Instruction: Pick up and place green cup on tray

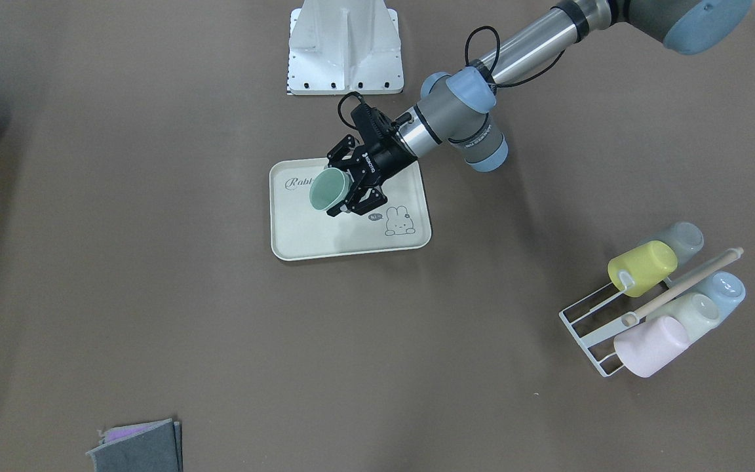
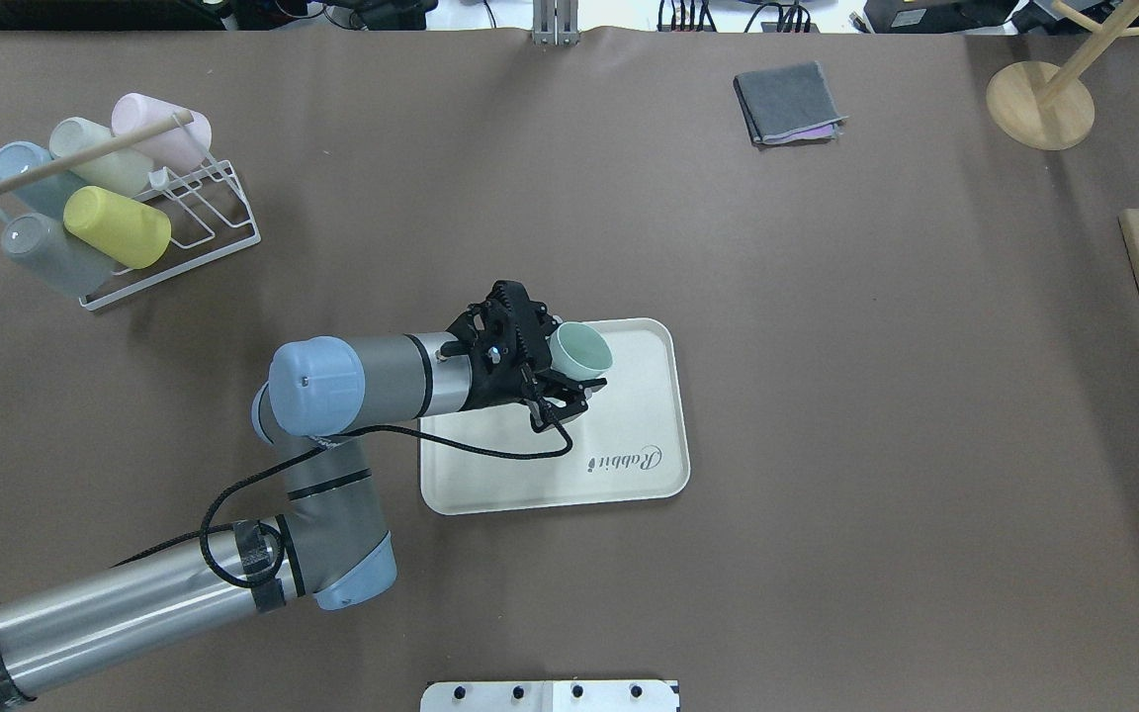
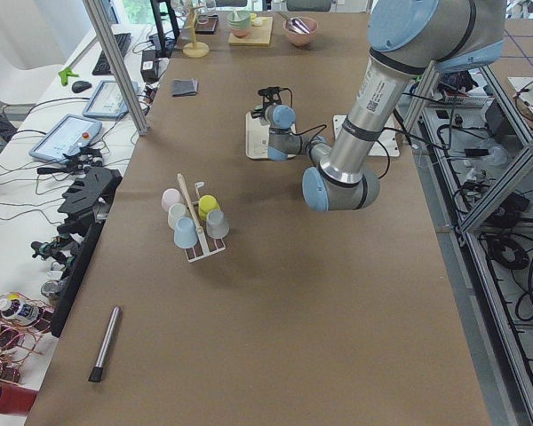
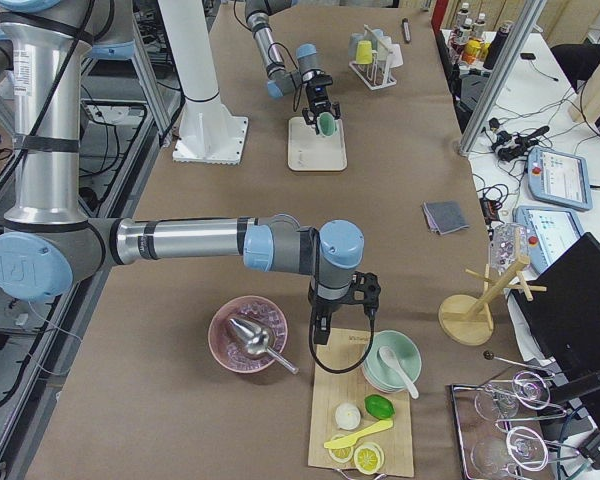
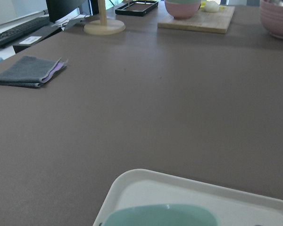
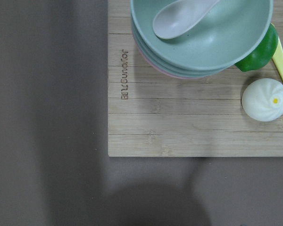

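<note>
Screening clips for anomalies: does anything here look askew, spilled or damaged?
Only the green cup: it is tilted, mouth sideways, clamped in the left tool over the tray and not yet set down upright. That fits mid-placement. Nothing looks spilled or damaged.

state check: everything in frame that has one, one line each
green cup: gripped, tilted, above the tray.
left gripper: shut on green cup.
right gripper: over the wooden board; open.
tray: lying flat beneath the cup.
rack: holds five cups upside down.
cloth: folded.
</note>
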Action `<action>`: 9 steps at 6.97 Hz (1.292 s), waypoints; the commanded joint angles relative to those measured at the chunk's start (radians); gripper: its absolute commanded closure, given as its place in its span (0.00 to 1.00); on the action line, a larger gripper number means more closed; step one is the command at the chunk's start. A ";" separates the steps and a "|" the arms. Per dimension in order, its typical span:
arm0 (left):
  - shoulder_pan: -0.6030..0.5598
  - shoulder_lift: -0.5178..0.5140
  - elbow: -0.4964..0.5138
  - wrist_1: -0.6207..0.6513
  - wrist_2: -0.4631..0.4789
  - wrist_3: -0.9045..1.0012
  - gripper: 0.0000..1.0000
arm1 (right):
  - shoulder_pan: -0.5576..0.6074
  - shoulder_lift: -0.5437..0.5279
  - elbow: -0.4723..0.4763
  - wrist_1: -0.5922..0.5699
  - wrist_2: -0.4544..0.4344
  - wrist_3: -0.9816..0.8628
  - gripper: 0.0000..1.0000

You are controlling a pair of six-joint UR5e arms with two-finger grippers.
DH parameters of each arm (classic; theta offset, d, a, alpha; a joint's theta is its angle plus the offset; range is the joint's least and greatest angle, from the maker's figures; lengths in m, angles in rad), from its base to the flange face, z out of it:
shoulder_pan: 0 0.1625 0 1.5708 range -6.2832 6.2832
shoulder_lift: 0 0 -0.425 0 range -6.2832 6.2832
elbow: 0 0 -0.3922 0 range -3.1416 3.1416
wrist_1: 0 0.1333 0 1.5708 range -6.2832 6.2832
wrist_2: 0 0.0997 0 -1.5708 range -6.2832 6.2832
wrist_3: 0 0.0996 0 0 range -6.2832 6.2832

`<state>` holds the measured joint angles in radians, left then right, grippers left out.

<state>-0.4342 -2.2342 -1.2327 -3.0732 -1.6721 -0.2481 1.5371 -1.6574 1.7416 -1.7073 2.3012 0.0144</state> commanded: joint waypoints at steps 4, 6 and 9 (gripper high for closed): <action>0.005 -0.001 0.150 -0.277 -0.002 -0.049 0.70 | 0.000 0.001 0.004 0.000 0.024 -0.001 0.00; 0.035 -0.001 0.151 -0.277 0.000 -0.065 0.69 | 0.000 -0.001 0.004 0.000 0.024 -0.001 0.00; 0.042 0.001 0.154 -0.272 0.000 -0.056 0.03 | 0.000 -0.001 0.006 0.000 0.024 -0.001 0.00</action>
<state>-0.3934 -2.2341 -1.0790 -3.3473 -1.6744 -0.3099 1.5370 -1.6582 1.7461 -1.7073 2.3255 0.0138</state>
